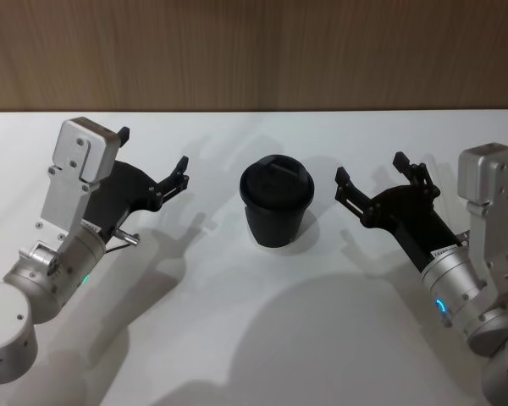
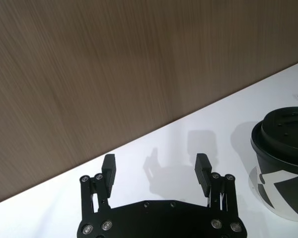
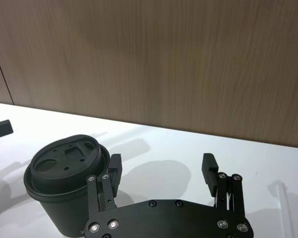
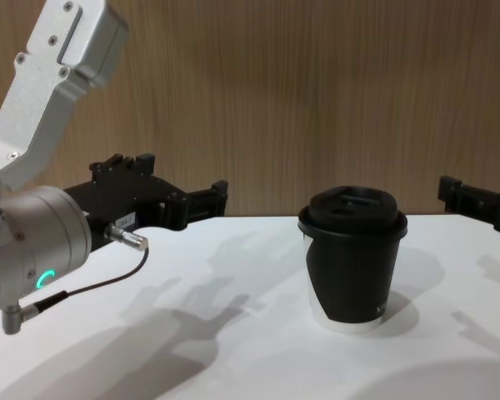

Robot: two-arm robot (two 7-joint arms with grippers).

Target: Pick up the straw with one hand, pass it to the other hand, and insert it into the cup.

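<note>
Left gripper (image 1: pixel 153 148), right gripper (image 1: pixel 371 167) jaws apart; cup (image 1: pixel 275 203) upright between

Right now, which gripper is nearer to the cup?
Right. The right gripper sits just to the right of the cup, jaws open, with one tip close to the lid. The left gripper hovers farther off on the cup's left side, jaws also open.
</note>
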